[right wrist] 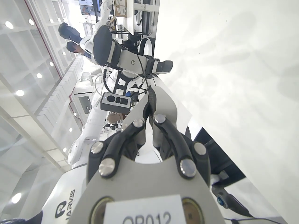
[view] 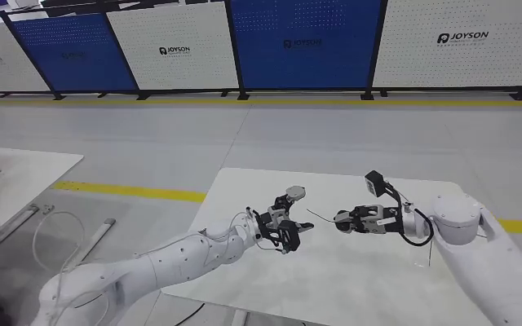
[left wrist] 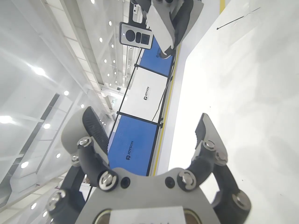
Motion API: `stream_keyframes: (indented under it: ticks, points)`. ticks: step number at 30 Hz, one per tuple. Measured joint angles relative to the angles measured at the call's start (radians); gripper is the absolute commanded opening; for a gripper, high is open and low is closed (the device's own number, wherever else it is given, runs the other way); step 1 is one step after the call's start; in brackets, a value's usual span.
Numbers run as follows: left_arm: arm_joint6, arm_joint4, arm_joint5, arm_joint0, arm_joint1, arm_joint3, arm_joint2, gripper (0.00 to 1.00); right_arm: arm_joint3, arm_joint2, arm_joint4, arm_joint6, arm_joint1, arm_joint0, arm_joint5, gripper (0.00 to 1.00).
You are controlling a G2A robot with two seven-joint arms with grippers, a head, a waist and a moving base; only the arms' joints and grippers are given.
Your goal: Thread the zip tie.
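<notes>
A grey hall floor with a yellow line (view: 130, 191) runs back to a wall of blue and white panels (view: 302, 41). In front of it stands a white table (view: 245, 196) with rounded corners, and both arms are held over it.

The arms come in from opposite sides of the table, and their grippers face each other near its middle, close together but apart.

The right gripper (right wrist: 150, 90) has its fingers pressed together at the tips. They pinch one end of the zip tie (view: 318, 216), a thin black strand. The strand sticks out from the fingertips toward the other arm. Its free end comes near the left gripper (left wrist: 144, 117) and lies just between that gripper's fingertips.

The left gripper is spread wide, its ribbed black pads (left wrist: 94, 129) well apart, and it holds nothing. In the left wrist view the bare table shows past one finger and the panel wall shows through the gap.

A second tie (left wrist: 238, 18) lies flat and loose on the table. It is also black, with a small head at one end. It is on the right arm's side, beyond the right gripper and near the table's edge, and it touches neither arm.
</notes>
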Motion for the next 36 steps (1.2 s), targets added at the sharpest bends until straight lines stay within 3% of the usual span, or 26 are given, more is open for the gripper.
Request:
stream_keyframes:
  ticks: [4, 15, 24, 27, 31, 32, 33, 35, 36]
  points:
    - [-0.028, 0.0, 0.014, -0.011, -0.002, 0.006, 0.0, 1.0, 0.001, -0.005, 0.032, -0.034, -0.007, 0.01, 0.054, 0.0]
    - [-0.003, 0.0, 0.014, -0.027, -0.013, 0.036, 0.0, 1.0, 0.172, -0.173, 0.106, -0.053, -0.062, 0.173, 0.056, 0.0]
    - [-0.012, 0.0, 0.014, -0.028, -0.014, 0.04, 0.0, 1.0, 0.168, -0.168, 0.108, -0.062, -0.061, 0.164, 0.053, 0.0]
    - [-0.006, 0.0, 0.014, -0.045, -0.015, 0.068, 0.0, 1.0, 0.165, -0.143, 0.128, -0.104, -0.058, 0.145, 0.054, 0.0]
    - [0.048, 0.0, 0.014, -0.05, -0.022, 0.107, 0.0, 1.0, 0.154, -0.128, 0.128, -0.109, -0.053, 0.137, 0.056, 0.0]
    - [0.06, 0.0, 0.014, -0.048, -0.024, 0.115, 0.0, 0.9, 0.15, -0.129, 0.125, -0.109, -0.053, 0.135, 0.056, 0.0]
    - [0.066, 0.0, 0.014, -0.046, -0.027, 0.119, 0.0, 0.56, 0.148, -0.131, 0.122, -0.11, -0.053, 0.135, 0.056, 0.0]
    - [0.075, 0.0, 0.014, -0.043, -0.031, 0.129, 0.0, 0.66, 0.147, -0.134, 0.119, -0.11, -0.052, 0.135, 0.056, 0.0]
    - [0.08, 0.0, 0.014, -0.039, -0.034, 0.134, 0.0, 0.61, 0.147, -0.137, 0.119, -0.109, -0.052, 0.136, 0.056, 0.0]
